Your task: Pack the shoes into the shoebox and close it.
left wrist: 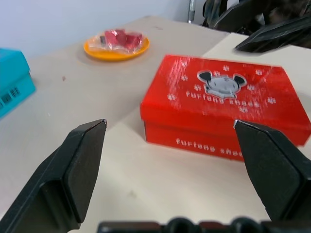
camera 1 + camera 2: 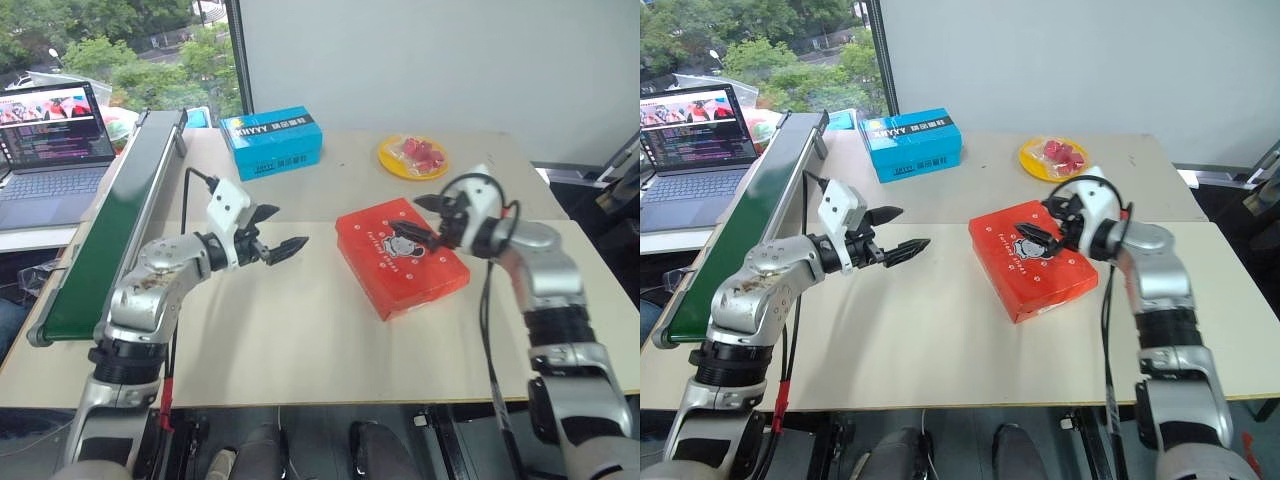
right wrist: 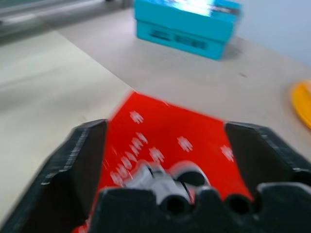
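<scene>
Shoebox (image 2: 401,256) lies lid down and closed on the bench (image 2: 300,330), right of centre, logo facing up. Right gripper (image 2: 428,220) hovers over the box's far right edge, jaws wide, holding nothing. Left gripper (image 2: 281,232) is well left of the box, above bare bench, jaws wide and empty. Blue box (image 2: 271,142) and yellow plate (image 2: 412,157) sit at the far side.

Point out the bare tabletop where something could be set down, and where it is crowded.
Widest free patch: the near table, in front of the shoebox and below the left gripper. Another: between the blue box and the yellow plate. Crowded: around the shoebox, where the right gripper hovers.
</scene>
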`<action>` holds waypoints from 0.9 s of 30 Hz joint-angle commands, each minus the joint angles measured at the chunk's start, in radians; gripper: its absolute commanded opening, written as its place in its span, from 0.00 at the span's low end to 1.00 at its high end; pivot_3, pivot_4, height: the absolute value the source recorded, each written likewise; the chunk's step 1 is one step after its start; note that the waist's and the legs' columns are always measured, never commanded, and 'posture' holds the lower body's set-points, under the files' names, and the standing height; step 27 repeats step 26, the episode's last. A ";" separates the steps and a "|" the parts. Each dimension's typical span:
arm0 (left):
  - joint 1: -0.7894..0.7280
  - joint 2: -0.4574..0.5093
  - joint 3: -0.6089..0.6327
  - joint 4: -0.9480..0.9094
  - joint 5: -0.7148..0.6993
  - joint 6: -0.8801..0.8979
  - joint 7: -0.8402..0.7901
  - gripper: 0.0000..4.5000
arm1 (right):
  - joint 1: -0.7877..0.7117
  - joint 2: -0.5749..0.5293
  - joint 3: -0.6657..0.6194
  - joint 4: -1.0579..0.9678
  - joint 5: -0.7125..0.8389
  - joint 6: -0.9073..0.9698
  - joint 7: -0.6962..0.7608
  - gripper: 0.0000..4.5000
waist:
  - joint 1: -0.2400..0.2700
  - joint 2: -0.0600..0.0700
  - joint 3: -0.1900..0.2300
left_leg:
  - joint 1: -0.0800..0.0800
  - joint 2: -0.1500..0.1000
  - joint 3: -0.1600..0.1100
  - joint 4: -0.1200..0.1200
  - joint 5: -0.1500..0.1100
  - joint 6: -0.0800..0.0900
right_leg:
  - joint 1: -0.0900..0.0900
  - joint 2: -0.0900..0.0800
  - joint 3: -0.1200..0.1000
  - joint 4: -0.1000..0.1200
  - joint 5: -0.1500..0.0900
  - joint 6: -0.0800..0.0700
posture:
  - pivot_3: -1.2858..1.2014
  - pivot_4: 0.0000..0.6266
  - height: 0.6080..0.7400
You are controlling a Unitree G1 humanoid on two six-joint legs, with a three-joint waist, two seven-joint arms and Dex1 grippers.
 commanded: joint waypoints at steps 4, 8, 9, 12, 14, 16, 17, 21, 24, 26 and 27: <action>0.083 -0.078 -0.001 0.054 0.063 -0.110 0.089 1.00 | 0.116 -0.051 -0.250 0.015 -0.008 -0.026 -0.261 0.99 | 0.000 0.000 0.000 | 0.001 -0.001 0.000 0.000 0.000 0.000 | 0.000 0.000 0.001 0.000 0.000 0.000 | 0.52 0.24 1.00; 0.135 -0.153 0.036 0.104 0.093 -0.182 0.192 1.00 | 0.227 0.008 -0.323 -0.006 0.006 -0.032 -0.365 0.99 | -0.003 0.000 0.000 | 0.002 0.000 0.000 -0.001 0.000 0.000 | 0.002 0.000 0.001 0.000 0.000 0.000 | 0.52 0.24 1.00; 0.144 -0.170 0.043 0.110 0.103 -0.203 0.219 1.00 | 0.252 0.026 -0.328 -0.007 0.002 -0.043 -0.383 0.99 | -0.005 0.000 0.000 | 0.003 0.000 0.000 -0.001 0.000 0.000 | 0.002 0.000 0.001 0.000 0.000 0.000 | 0.52 0.24 1.00; 0.206 -0.247 0.068 0.127 0.144 -0.296 0.342 1.00 | 0.330 0.125 -0.343 0.025 -0.007 -0.124 -0.469 0.99 | -0.008 0.000 -0.001 | 0.005 0.000 -0.001 -0.001 0.000 0.000 | 0.003 0.000 0.003 0.000 0.000 0.000 | 0.52 0.24 1.00; 0.233 -0.283 0.078 0.145 0.181 -0.352 0.411 1.00 | 0.358 0.183 -0.329 0.035 -0.007 -0.167 -0.487 0.99 | -0.007 0.000 -0.001 | 0.008 0.000 -0.002 -0.002 0.000 0.001 | 0.006 0.000 0.003 -0.001 0.000 0.000 | 0.52 0.24 1.00; 0.252 -0.305 0.077 0.147 0.201 -0.382 0.447 1.00 | 0.368 0.219 -0.309 0.042 -0.013 -0.194 -0.494 0.99 | -0.009 0.000 -0.001 | 0.010 0.000 -0.003 -0.003 -0.001 0.001 | 0.008 0.000 0.004 -0.001 0.000 0.000 | 0.52 0.24 1.00; 0.265 -0.314 0.070 0.149 0.214 -0.403 0.459 1.00 | 0.370 0.236 -0.302 0.052 -0.015 -0.207 -0.499 0.99 | -0.008 0.000 -0.001 | 0.010 0.000 -0.003 -0.003 -0.001 0.001 | 0.008 0.000 0.004 -0.001 0.000 0.000 | 0.52 0.24 1.00; 0.324 -0.330 0.050 0.191 0.257 -0.467 0.486 1.00 | 0.367 0.281 -0.276 0.088 -0.023 -0.247 -0.516 0.99 | -0.006 0.001 -0.001 | 0.014 0.000 -0.003 -0.003 -0.001 0.002 | 0.013 0.000 0.004 -0.002 0.000 0.000 | 0.52 0.24 1.00; 0.339 -0.336 0.052 0.205 0.260 -0.490 0.489 1.00 | 0.365 0.290 -0.264 0.084 -0.021 -0.254 -0.519 0.99 | -0.007 0.001 -0.001 | 0.015 0.001 -0.002 -0.003 -0.002 0.002 | 0.013 0.000 0.003 -0.003 0.000 0.000 | 0.52 0.24 1.00; 0.340 -0.336 0.049 0.209 0.258 -0.491 0.481 1.00 | 0.362 0.293 -0.263 0.086 -0.019 -0.257 -0.524 0.99 | -0.007 0.001 -0.001 | 0.015 0.001 -0.003 -0.003 -0.002 0.002 | 0.013 0.000 0.003 -0.002 0.000 0.000 | 0.52 0.24 1.00; 0.340 -0.336 0.049 0.209 0.258 -0.491 0.481 1.00 | 0.362 0.293 -0.263 0.086 -0.019 -0.257 -0.524 0.99 | -0.007 0.001 -0.001 | 0.015 0.001 -0.003 -0.003 -0.002 0.002 | 0.013 0.000 0.003 -0.002 0.000 0.000 | 0.52 0.24 1.00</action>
